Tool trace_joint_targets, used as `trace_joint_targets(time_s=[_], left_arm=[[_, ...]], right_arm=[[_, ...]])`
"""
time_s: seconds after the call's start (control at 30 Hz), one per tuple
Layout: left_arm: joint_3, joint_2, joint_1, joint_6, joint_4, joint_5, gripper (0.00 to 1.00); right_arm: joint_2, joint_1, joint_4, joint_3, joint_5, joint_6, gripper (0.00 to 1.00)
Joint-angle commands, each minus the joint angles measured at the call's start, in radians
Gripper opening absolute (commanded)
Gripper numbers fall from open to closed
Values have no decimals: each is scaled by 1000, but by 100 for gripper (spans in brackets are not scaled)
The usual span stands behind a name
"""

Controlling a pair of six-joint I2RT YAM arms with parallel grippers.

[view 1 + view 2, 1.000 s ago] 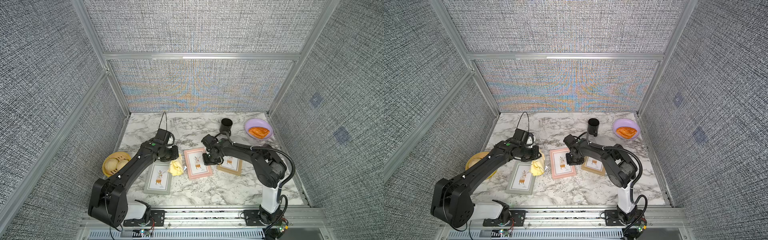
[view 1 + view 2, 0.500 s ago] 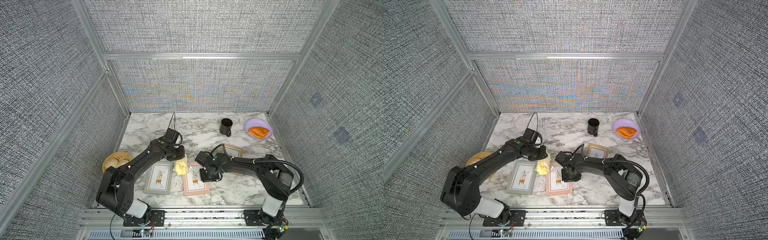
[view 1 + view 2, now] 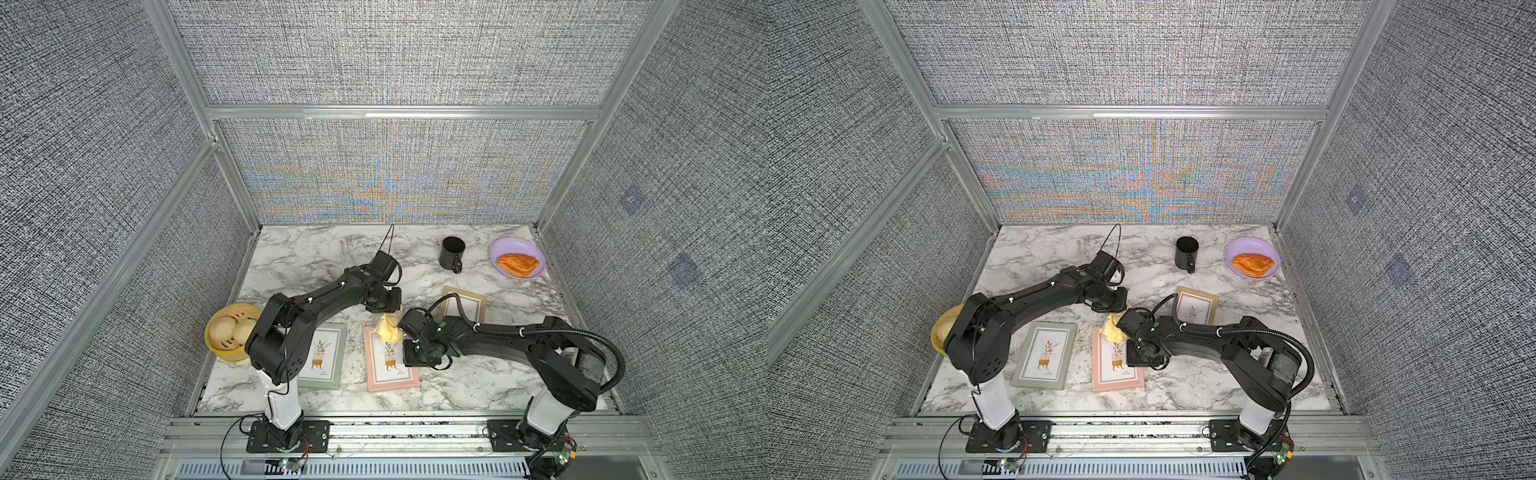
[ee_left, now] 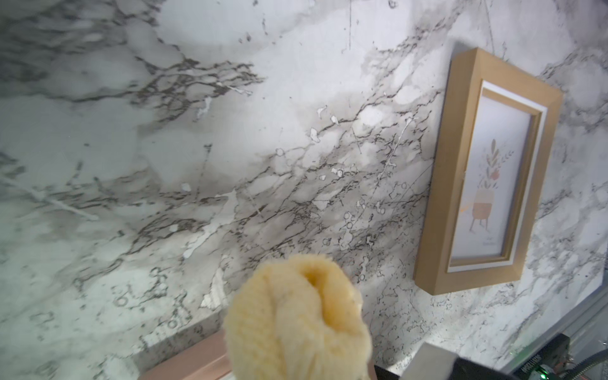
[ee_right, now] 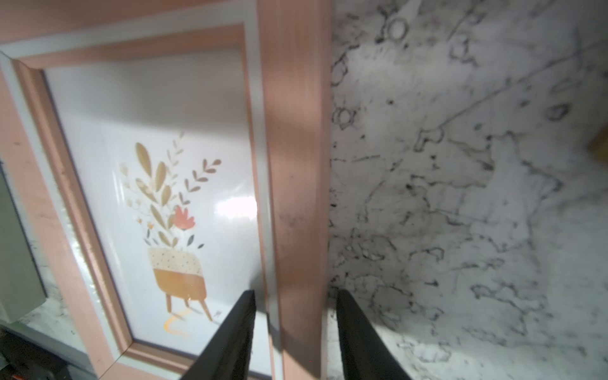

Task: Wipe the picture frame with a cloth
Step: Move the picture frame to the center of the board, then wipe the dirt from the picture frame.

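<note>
The left claw (image 3: 387, 312) is closed on the bunched pale-yellow cloth (image 3: 387, 330), which hangs over the far end of the pink picture frame (image 3: 392, 374); contact between cloth and frame cannot be determined. The right claw (image 5: 295, 292) stands open, 1 finger on either side of the frame rail nearest the right arm; the frame lies flat on the marble counter (image 3: 324, 257), with a grey frame (image 3: 324, 357) beside it.

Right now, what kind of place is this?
Likely a robot test cell, not a home: grey woven-fabric walls in aluminium framing, a marble-patterned tabletop, two black robot arms mounted at its front.
</note>
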State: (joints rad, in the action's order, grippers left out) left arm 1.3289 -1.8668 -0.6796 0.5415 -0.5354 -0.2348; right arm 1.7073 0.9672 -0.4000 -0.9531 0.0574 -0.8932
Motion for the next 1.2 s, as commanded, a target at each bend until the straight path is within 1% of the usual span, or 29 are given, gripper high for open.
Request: trace_joint_targets(time_s=[0.0, 0.1, 0.27, 0.63, 0.67, 0.9, 1.03, 1.17], left_arm=[[38, -47, -25, -21, -13, 34, 0], [75, -96, -47, -22, -12, 53, 0], [105, -153, -61, -21, -24, 105, 0], [67, -129, -54, -37, -45, 212, 0], [63, -96, -51, -37, -45, 218, 0], [52, -92, -21, -46, -49, 234, 0], [64, -113, -20, -61, -61, 252, 0], [42, -109, -20, -73, -61, 263, 0]], right_arm=[[20, 2, 75, 33, -8, 16, 44], [24, 4, 97, 43, -11, 24, 42], [42, 5, 93, 50, -17, 23, 37], [52, 7, 4, 59, -69, -6, 29], [49, 7, -5, 59, -76, -7, 29], [27, 10, -79, 54, -108, -13, 28], [17, 13, -128, 54, -126, -18, 27], [7, 13, -162, 59, -137, -30, 26]])
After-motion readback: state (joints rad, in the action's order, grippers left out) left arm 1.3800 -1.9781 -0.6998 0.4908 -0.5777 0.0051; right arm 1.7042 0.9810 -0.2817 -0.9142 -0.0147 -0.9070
